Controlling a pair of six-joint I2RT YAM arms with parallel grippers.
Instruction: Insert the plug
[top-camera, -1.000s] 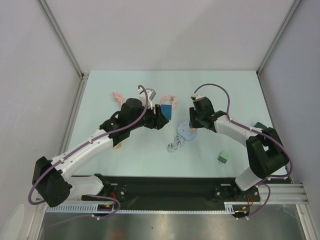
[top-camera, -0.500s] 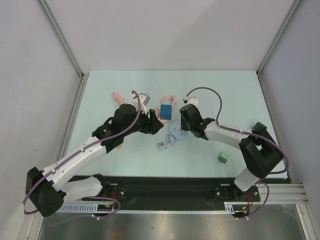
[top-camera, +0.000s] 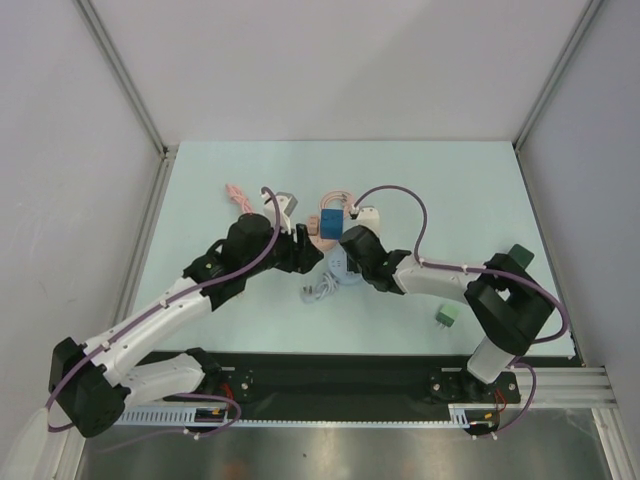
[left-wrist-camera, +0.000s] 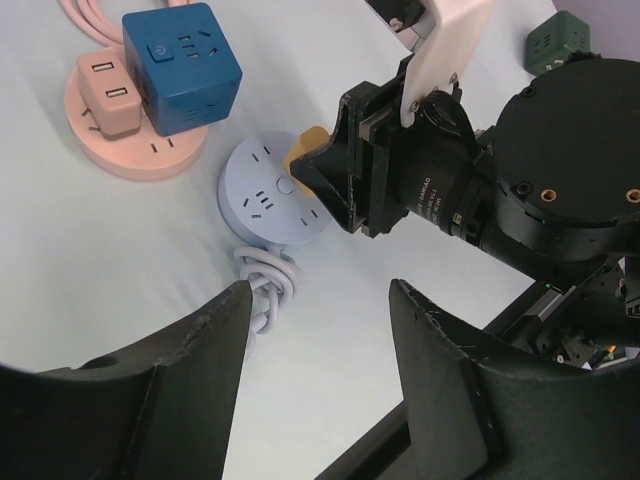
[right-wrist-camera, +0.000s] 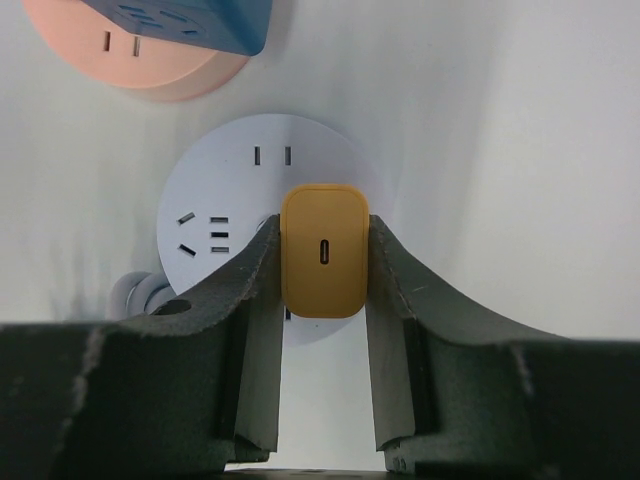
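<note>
An orange-yellow plug (right-wrist-camera: 323, 250) sits between the fingers of my right gripper (right-wrist-camera: 323, 232), which is shut on it. The plug is over the near right part of a round pale-blue socket hub (right-wrist-camera: 215, 225), against its face; its prongs are hidden. The left wrist view shows the same hub (left-wrist-camera: 262, 195) with the plug (left-wrist-camera: 303, 160) at the right gripper's tip. My left gripper (left-wrist-camera: 320, 300) hovers open and empty just left of the hub. From above, only the right gripper is over the hub (top-camera: 337, 266) at the table's middle.
A coiled white cable (left-wrist-camera: 264, 288) trails from the hub. Behind it lies a pink round hub (left-wrist-camera: 140, 150) carrying a blue cube socket (left-wrist-camera: 180, 60) and a pink adapter (left-wrist-camera: 108, 92). A green cube (top-camera: 447, 316) and a dark green one (top-camera: 520, 256) sit at the right.
My right gripper has swung left with the plug, and the pale-blue hub and its cable slid left with it. The left arm drew back slightly.
</note>
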